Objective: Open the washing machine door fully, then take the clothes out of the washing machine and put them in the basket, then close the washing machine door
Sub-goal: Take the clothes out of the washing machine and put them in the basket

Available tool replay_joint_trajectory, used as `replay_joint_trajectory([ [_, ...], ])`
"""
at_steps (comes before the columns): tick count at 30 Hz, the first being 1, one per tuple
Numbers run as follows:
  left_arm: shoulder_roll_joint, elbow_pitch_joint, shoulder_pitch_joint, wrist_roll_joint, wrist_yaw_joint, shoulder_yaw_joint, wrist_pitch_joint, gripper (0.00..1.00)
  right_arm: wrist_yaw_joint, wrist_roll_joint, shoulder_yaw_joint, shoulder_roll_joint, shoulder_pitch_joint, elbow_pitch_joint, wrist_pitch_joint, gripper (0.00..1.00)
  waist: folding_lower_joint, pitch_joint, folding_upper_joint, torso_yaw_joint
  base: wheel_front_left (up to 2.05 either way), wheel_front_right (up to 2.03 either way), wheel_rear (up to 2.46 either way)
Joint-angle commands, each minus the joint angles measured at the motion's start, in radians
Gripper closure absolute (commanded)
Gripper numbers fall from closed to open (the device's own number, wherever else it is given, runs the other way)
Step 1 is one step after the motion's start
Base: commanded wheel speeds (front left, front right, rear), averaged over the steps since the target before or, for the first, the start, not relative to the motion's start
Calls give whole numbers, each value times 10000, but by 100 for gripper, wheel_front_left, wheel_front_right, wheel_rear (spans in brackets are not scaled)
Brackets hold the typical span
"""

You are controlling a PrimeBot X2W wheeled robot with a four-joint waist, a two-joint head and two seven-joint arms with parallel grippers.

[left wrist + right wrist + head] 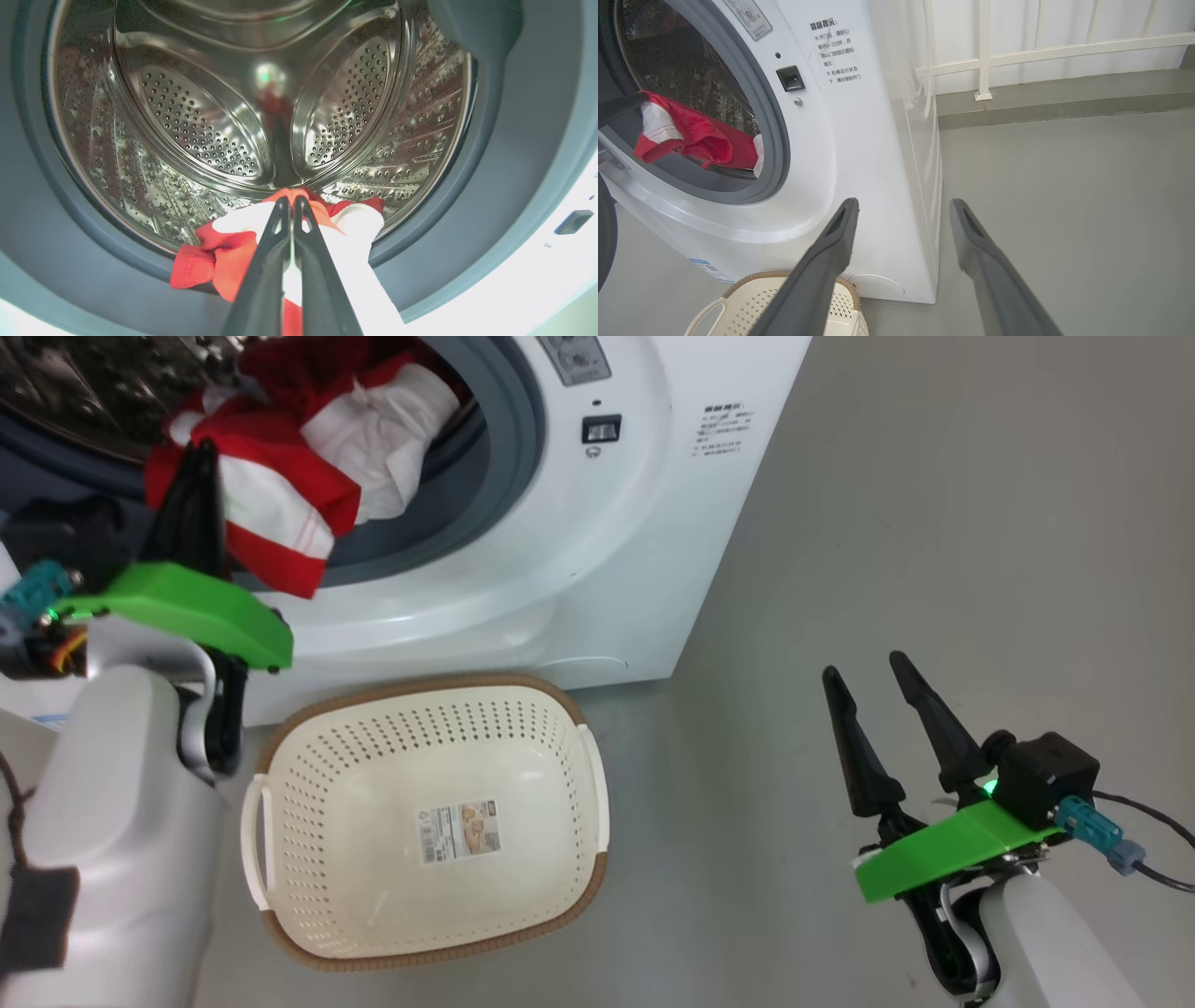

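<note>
The white washing machine (607, 569) stands with its drum mouth uncovered. The clothes (271, 523), red with white bands plus a white piece, spill over the grey rubber ring. My left gripper (196, 453) is shut on the clothes at the drum's lip. In the left wrist view its fingers (261, 261) pinch the red and white clothes (219, 261) in front of the steel drum (201, 135). The cream basket (355, 775) sits on the floor just below the opening, with nothing in it but a sticker. My right gripper (866, 668) hangs open and holds nothing, off to the right of the machine. A dark curved edge (603, 242) at the far left looks like the open washing machine door.
Bare grey floor (934, 523) stretches to the right of the machine. A white railing (985, 51) and a low kerb run along the back wall. In the right wrist view the basket (752, 298) lies at the machine's foot, left of my right gripper (903, 205).
</note>
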Motion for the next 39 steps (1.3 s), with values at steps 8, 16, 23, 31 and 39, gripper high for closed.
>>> replay_joint_trajectory([
  [8, -8, -2065, 1379, 475, -181, 867, -121, 100, 62, -314, -192, 33, 551, -187, -65, 0, 0, -668, 0, 382, 0, 0, 0],
  [16, -206, -3832, 2416, 677, -326, 1321, -121, 100, 62, -343, -395, -51, 864, -253, -65, 0, 0, -962, 0, 592, 0, 0, 0],
  [23, -352, -5333, 3132, 754, -385, 1480, -122, 100, 62, -375, -521, -96, 992, -308, -65, 0, 0, -1084, 0, 749, 0, 0, 0],
  [31, -354, -6911, 3926, 731, -269, 1588, -77, 100, 62, -375, -558, -148, 1117, -345, -65, 0, 0, -1228, 0, 810, 0, 0, 0],
  [39, -301, -8803, 4627, 664, -48, 1620, 384, 100, 62, -387, -631, -177, 1117, -438, -65, 0, 0, -1092, 0, 813, 0, 0, 0],
])
